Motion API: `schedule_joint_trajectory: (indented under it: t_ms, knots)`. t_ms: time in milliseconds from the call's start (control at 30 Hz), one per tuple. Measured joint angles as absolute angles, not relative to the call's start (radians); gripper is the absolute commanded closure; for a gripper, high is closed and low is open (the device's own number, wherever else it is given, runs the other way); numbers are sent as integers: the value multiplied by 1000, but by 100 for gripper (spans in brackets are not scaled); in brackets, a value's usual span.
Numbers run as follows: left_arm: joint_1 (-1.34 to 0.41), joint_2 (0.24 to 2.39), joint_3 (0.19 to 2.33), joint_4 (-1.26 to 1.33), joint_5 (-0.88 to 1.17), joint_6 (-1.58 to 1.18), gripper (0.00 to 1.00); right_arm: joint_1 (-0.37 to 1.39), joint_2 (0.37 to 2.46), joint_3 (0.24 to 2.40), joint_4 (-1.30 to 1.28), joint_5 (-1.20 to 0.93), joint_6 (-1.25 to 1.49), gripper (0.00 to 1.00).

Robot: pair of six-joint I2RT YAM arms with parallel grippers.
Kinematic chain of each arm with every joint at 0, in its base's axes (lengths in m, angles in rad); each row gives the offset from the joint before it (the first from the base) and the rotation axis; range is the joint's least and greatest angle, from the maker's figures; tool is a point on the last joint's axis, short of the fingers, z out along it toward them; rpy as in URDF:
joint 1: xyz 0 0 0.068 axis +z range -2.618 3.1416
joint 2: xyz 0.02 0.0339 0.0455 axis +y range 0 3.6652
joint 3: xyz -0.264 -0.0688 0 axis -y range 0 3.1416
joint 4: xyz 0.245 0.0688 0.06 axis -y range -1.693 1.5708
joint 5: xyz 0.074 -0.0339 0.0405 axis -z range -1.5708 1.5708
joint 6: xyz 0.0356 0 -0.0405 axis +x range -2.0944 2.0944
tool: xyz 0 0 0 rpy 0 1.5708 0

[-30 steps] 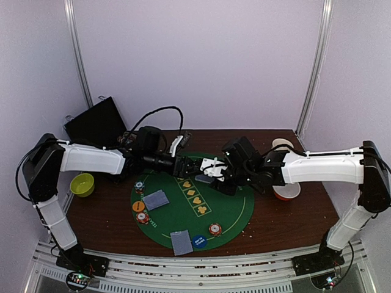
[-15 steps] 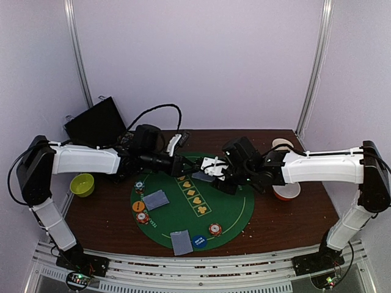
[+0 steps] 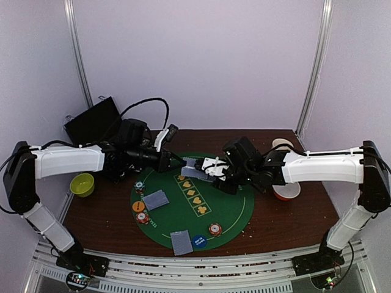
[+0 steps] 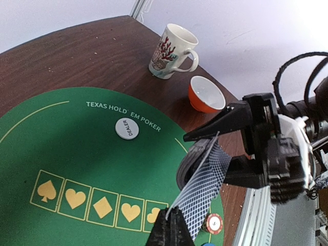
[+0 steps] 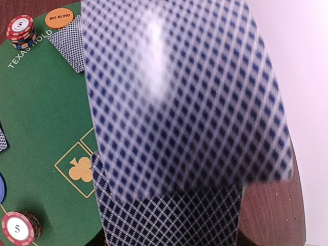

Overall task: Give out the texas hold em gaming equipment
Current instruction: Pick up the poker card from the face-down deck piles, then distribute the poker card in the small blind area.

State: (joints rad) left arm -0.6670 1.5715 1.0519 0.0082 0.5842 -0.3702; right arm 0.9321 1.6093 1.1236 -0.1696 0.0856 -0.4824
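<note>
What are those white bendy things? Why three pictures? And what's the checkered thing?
They are robot arms, a left arm and a right arm. One picture looks down from above; the other two come from small cameras on each wrist. The table has a green poker mat with chip stacks, dealt cards and a dealer button, plus a mug and a red bowl. The left gripper pinches one checkered card; the right gripper holds the deck.

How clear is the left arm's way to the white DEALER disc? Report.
Probably not yet. The DEALER disc lies uncovered on the green mat, but the left tool is shut on a card off the deck, so it has no free grip.
</note>
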Motion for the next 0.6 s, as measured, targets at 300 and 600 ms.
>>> schedule_joint_trajectory:
  t_ms: [300, 600]
  knots:
    - [-598, 1410, 1098, -416, 644, -55, 100, 878, 1573, 1071, -179, 87, -485, 50]
    - [-882, 1412, 1103, -740, 609, 231, 100, 868, 1539, 1058, -185, 89, -494, 51]
